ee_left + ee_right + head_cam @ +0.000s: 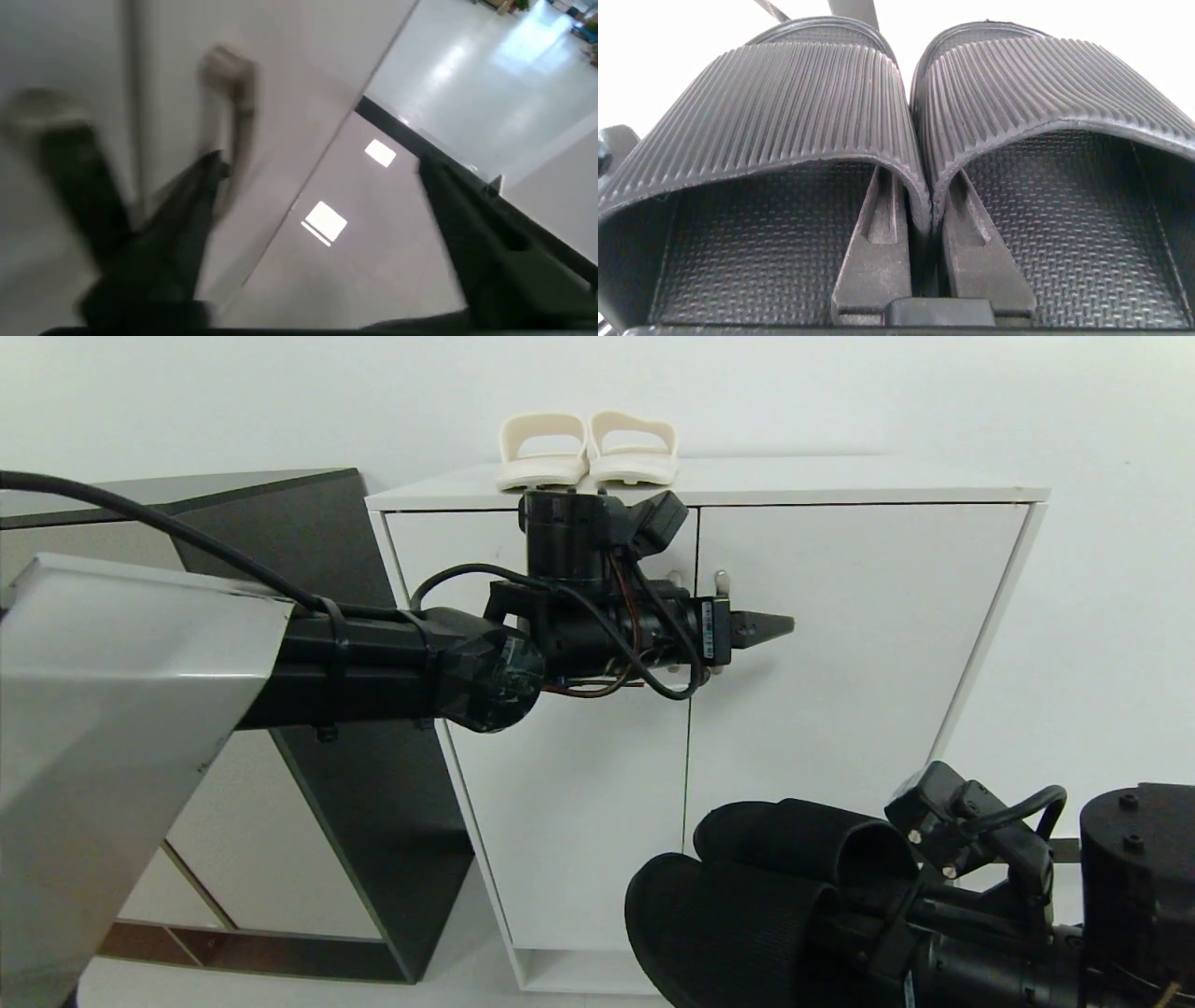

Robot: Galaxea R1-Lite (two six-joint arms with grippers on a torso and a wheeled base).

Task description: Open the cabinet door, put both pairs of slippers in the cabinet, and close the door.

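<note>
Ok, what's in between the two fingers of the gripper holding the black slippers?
The black slippers' inner strap walls, pressed together. The right gripper has one finger inside each slipper, seen in the right wrist view.

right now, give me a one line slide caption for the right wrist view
Right gripper shut on a pair of black ribbed rubber slippers, fingers pinching their adjoining straps together.

The left arm (392,663) has a silver-grey angular upper shell and a black faceted forearm, with black cables strapped along it and thin red-brown wires at the wrist. The left gripper (770,626) is black, with tapering pointed fingers. The right arm (1134,887) is a black blocky housing with round screw heads and a looping black cable.
</note>
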